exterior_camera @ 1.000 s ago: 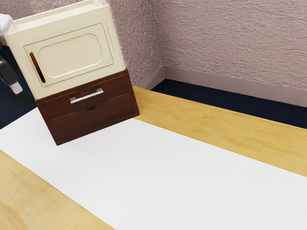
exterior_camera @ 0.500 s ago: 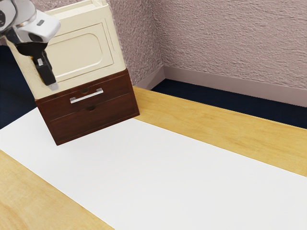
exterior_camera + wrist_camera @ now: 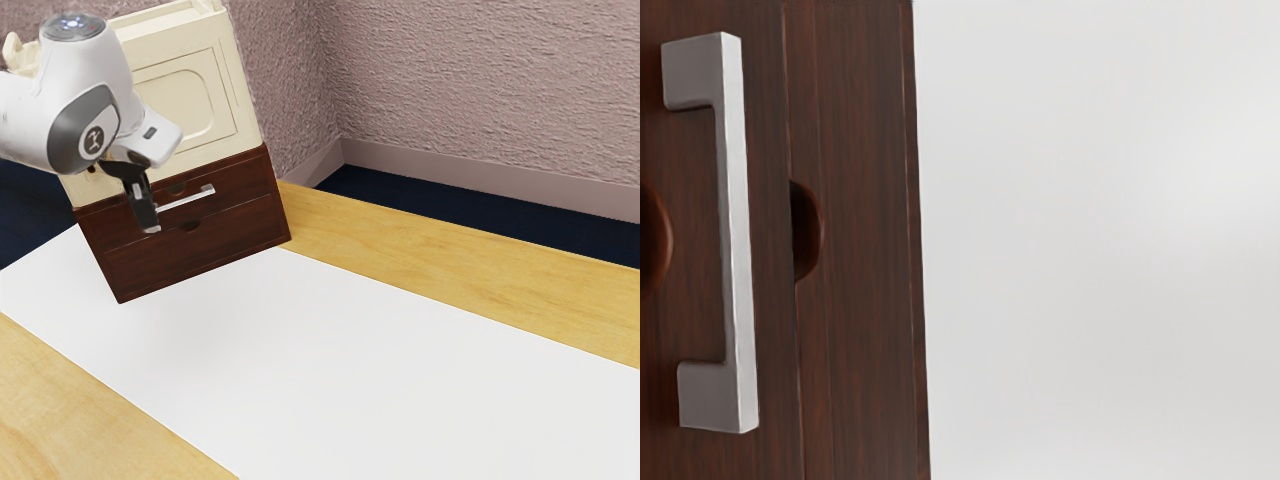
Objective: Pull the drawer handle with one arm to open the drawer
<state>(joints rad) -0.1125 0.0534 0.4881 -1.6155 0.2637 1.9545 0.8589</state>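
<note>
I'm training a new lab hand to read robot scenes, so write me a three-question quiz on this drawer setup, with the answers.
1. Multiple choice. Which drawer carries the silver handle?
A) the lower drawer
B) the upper drawer
C) neither drawer

2. True or false. The cream section sits above the dark brown drawer unit.

3. Fill in the blank. In the exterior view, the end effector appears at the handle's end toward that view's ____.

Key: 1. B; 2. true; 3. left
</note>
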